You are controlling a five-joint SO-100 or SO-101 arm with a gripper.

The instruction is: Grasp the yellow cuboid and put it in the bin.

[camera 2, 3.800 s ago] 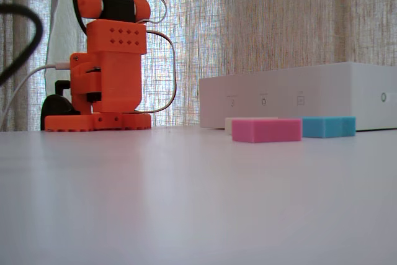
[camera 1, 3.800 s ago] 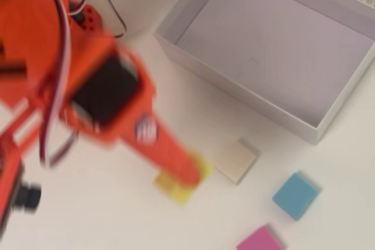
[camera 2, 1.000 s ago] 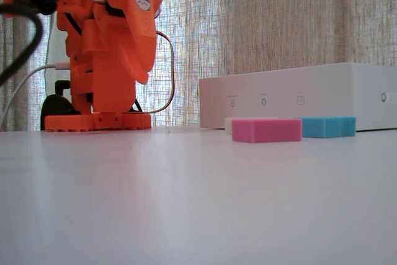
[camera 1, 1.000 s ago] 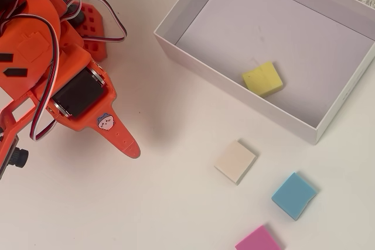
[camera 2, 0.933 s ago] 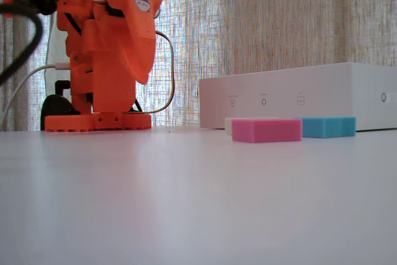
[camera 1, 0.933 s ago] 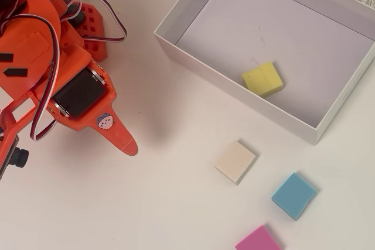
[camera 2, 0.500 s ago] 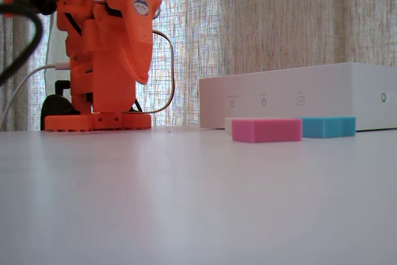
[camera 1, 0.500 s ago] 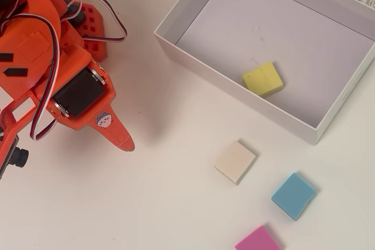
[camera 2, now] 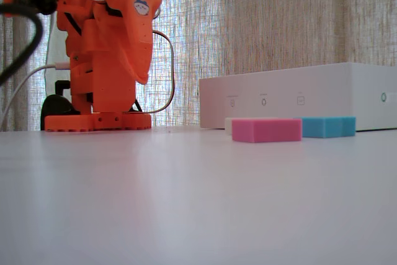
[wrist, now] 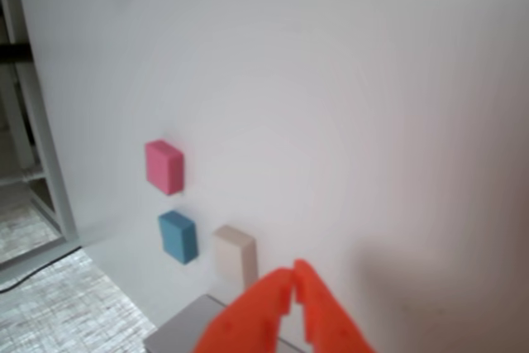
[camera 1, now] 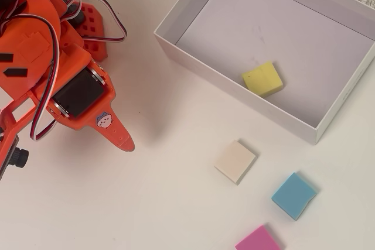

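The yellow cuboid (camera 1: pixel 263 78) lies inside the bin (camera 1: pixel 193 65), near its front wall, in the overhead view. The bin shows as a white box (camera 2: pixel 298 100) in the fixed view and as a grey corner (wrist: pixel 178 335) in the wrist view; the cuboid is hidden in both. My orange gripper (camera 1: pixel 124 140) is shut and empty, held above the table well left of the bin. In the wrist view its fingertips (wrist: pixel 293 279) meet at the bottom edge. It also shows in the fixed view (camera 2: pixel 141 76), raised near the arm's base.
A cream-white block (camera 1: pixel 235 161), a blue block (camera 1: pixel 293 195) and a pink block (camera 1: pixel 258 240) lie on the white table in front of the bin. They also show in the wrist view: cream (wrist: pixel 235 257), blue (wrist: pixel 178 236), pink (wrist: pixel 164 166). The arm's base (camera 2: pixel 96 121) stands at left.
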